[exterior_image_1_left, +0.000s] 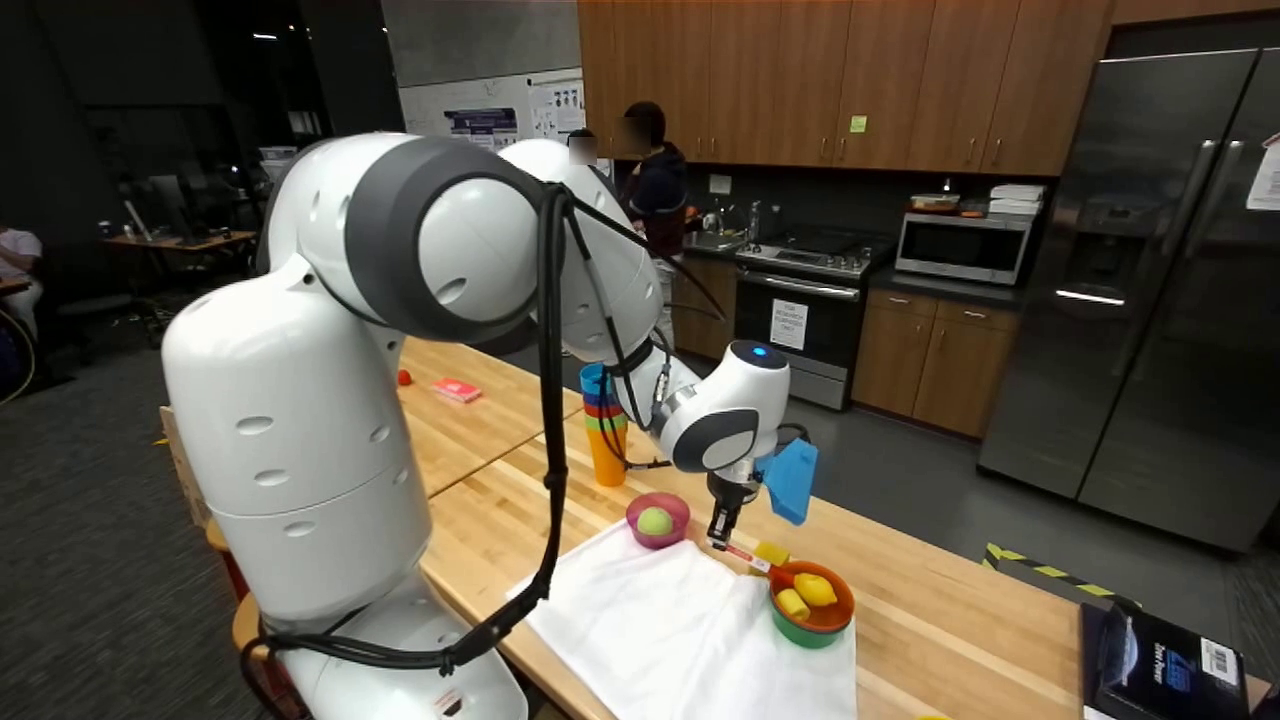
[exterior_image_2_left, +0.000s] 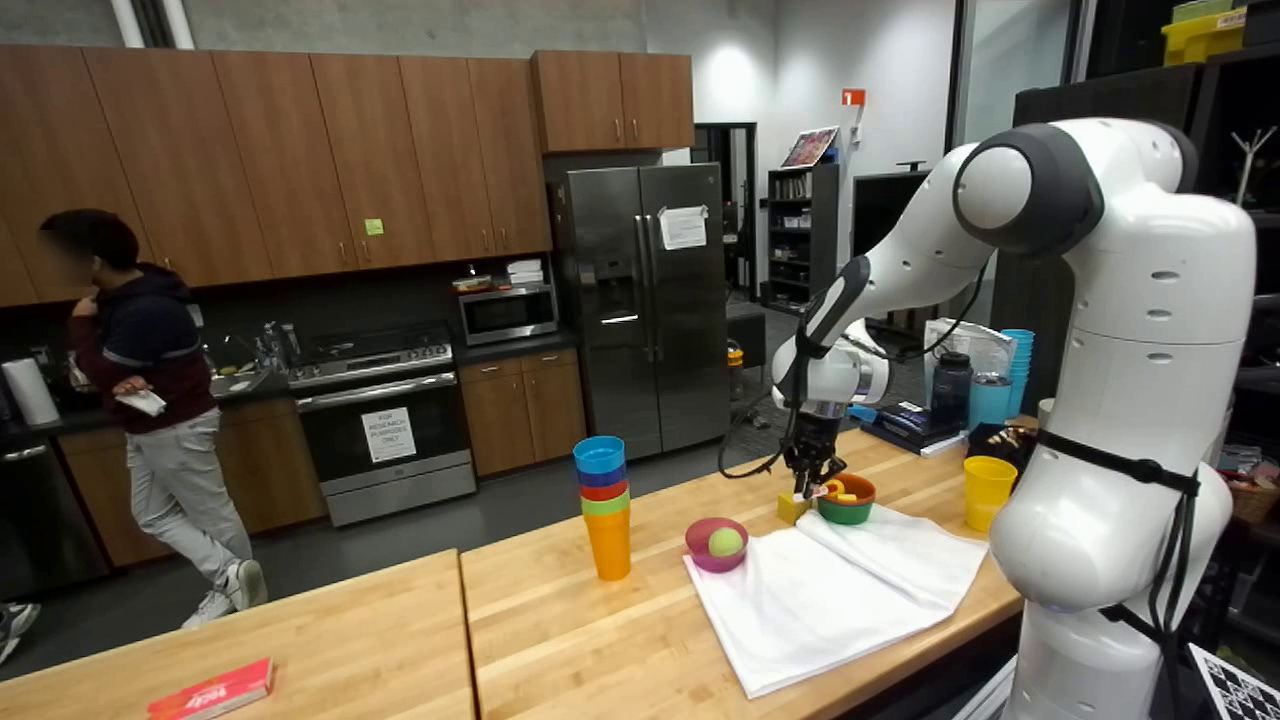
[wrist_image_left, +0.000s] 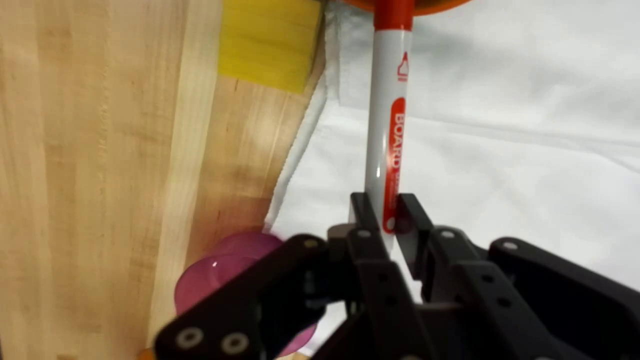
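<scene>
My gripper (wrist_image_left: 384, 212) is shut on a white marker with a red cap (wrist_image_left: 385, 110), near the end away from the cap. In an exterior view the gripper (exterior_image_1_left: 718, 540) holds the marker (exterior_image_1_left: 748, 558) low over the table, cap end toward the orange bowl (exterior_image_1_left: 846, 600). Whether the cap rests on the rim, I cannot tell. The orange bowl sits in a green bowl (exterior_image_1_left: 808, 637) and holds a lemon (exterior_image_1_left: 816, 590) and a smaller yellow piece (exterior_image_1_left: 792, 603). A yellow block (wrist_image_left: 270, 42) lies beside it. A pink bowl (exterior_image_1_left: 676, 515) with a green ball (exterior_image_1_left: 655, 521) stands to the left of the gripper.
A white cloth (exterior_image_1_left: 665, 635) lies under the bowls' edges. A stack of colored cups (exterior_image_2_left: 607, 510) stands near the table's far edge. A yellow cup (exterior_image_2_left: 988, 490) is near the robot base. A black box (exterior_image_1_left: 1165, 665) lies at the table end. A person (exterior_image_2_left: 165, 400) stands by the counter.
</scene>
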